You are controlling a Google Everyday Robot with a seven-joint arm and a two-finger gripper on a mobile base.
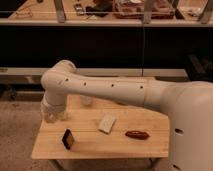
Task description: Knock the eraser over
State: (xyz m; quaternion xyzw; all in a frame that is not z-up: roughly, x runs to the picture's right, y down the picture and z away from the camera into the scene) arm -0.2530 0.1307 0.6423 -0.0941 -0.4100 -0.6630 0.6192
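Dark shelving runs along the back of the room, and in front of it is a low wooden table (pixel 100 148) on a speckled floor. The robot's white arm (pixel 105 89) reaches across the table from the right and bends down at the far left corner. There the gripper (pixel 52 114) hangs low over the wood; I cannot tell whether it is parted or closed.

The eraser (pixel 68 139) stands on a narrow edge near the front left of the table, its reddish face turned toward me. It is in front of the gripper and apart from it.

It looks like a small, stiff, light block, and standing up like that it should tip easily. No grasp seems needed. A nudge high on one broad face ought to do it, while a low push would probably just slide it along the wood.

The front edge is close to the eraser and the left edge is not far off, so a hard shove that way could send it onto the floor. There is bare wood behind it and to its right. A pale sponge (pixel 107 123) lies well off toward the middle, and a red-brown pepper (pixel 136 134) lies farther right. Neither is in the way.
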